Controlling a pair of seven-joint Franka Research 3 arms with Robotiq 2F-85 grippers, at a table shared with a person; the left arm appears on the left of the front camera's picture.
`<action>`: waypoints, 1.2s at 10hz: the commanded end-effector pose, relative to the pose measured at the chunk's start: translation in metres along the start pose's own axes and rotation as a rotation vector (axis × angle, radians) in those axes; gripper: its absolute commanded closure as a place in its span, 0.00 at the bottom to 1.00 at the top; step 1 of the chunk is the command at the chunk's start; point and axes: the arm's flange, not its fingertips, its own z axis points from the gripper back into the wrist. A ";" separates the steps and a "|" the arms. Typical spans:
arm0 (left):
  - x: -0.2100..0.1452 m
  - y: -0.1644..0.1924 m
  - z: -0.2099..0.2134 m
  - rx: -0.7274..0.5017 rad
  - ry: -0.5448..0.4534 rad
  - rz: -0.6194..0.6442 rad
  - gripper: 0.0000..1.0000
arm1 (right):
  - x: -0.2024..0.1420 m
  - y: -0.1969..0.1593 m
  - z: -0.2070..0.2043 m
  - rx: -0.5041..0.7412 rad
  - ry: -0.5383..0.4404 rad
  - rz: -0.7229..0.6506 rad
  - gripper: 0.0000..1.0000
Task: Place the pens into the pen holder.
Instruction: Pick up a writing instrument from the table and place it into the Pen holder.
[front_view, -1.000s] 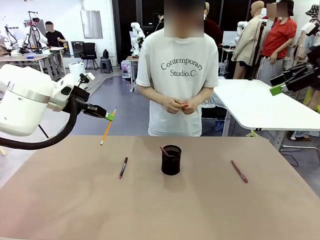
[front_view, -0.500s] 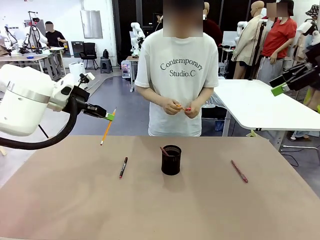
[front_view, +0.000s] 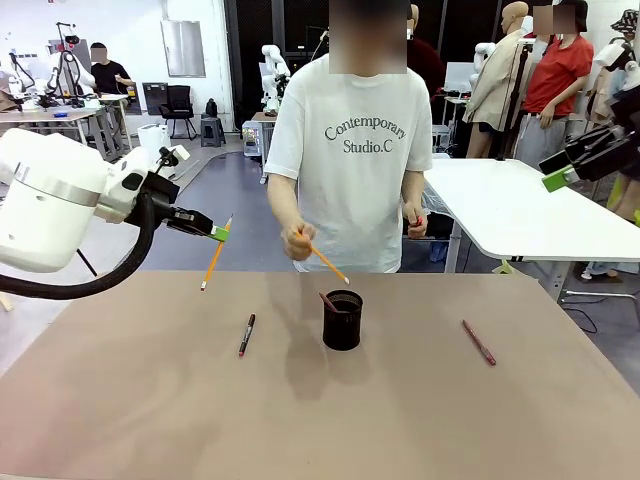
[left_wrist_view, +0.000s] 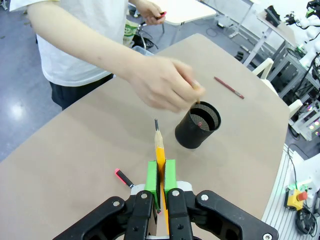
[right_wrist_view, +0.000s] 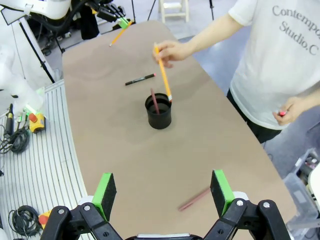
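Observation:
My left gripper (front_view: 220, 233) hangs above the table's left side, shut on an orange-yellow pencil (front_view: 213, 256) that points up; in the left wrist view the pencil (left_wrist_view: 160, 149) sticks out between the green pads (left_wrist_view: 152, 175). The black mesh pen holder (front_view: 342, 320) stands mid-table with a reddish pen (front_view: 328, 301) leaning inside. The person's hand (front_view: 298, 241) holds a second orange pencil (front_view: 328, 264), eraser end at the holder's rim. A dark pen with a red end (front_view: 246, 335) lies left of the holder, a pinkish-red pen (front_view: 478, 342) to its right. My right gripper (right_wrist_view: 163, 192) is open, high at the right (front_view: 556, 176).
The person stands at the far edge of the brown table (front_view: 420, 420); the other hand (front_view: 415, 222) holds a small red thing near the waist. A white table (front_view: 520, 215) stands behind at the right.
The person's hand has come down from the chest and now holds an orange pencil slanted over the pen holder. Both arms have stayed still.

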 end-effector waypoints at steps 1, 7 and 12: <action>0.002 0.000 0.000 0.005 -0.002 0.007 1.00 | -0.001 0.001 0.000 -0.013 -0.009 -0.004 0.00; 0.002 0.000 0.000 0.005 -0.002 0.007 1.00 | -0.002 -0.003 0.006 -0.092 -0.013 -0.031 0.00; 0.002 0.000 0.000 0.005 -0.002 0.007 1.00 | -0.003 -0.003 0.012 -0.114 -0.039 -0.037 0.00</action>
